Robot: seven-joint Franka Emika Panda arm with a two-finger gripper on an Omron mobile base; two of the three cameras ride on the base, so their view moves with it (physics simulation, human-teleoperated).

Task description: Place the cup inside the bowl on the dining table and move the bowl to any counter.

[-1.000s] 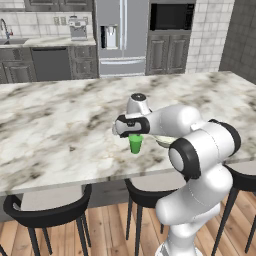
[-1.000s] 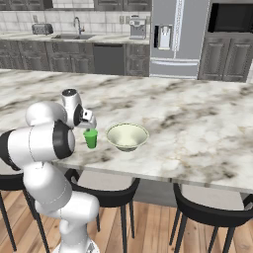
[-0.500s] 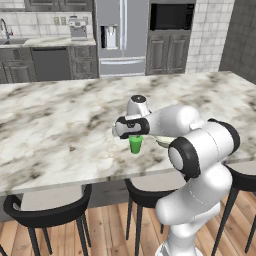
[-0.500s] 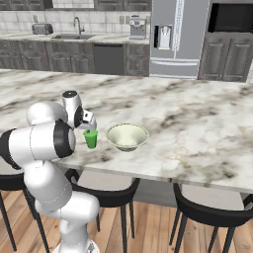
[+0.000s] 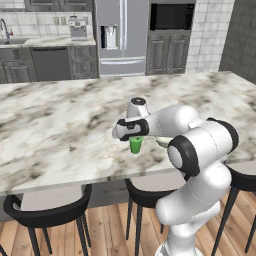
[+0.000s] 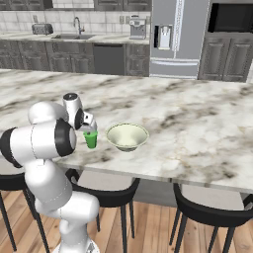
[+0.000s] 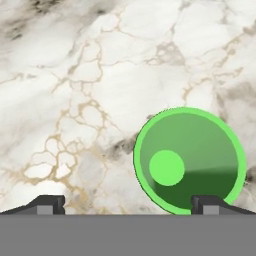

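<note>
One cup (image 7: 190, 160) beside table edge (image 6: 148, 173)

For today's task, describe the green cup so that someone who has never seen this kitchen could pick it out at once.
Start at the dining table, the long veined marble slab with black stools along its near edge. Near that edge stands a wide cream bowl; the cup stands upright beside it, under the open gripper. It is the one small, bright green, handleless thing there.

Landmark: you face a tall stainless steel fridge (image 5: 123, 36) on the back wall.
Left of fridge: dark grey panelled cabinets (image 6: 64, 58), pale square wall tiles (image 5: 35, 19).
Floor: warm wooden planks (image 6: 148, 225), black stools (image 5: 47, 212).
</note>
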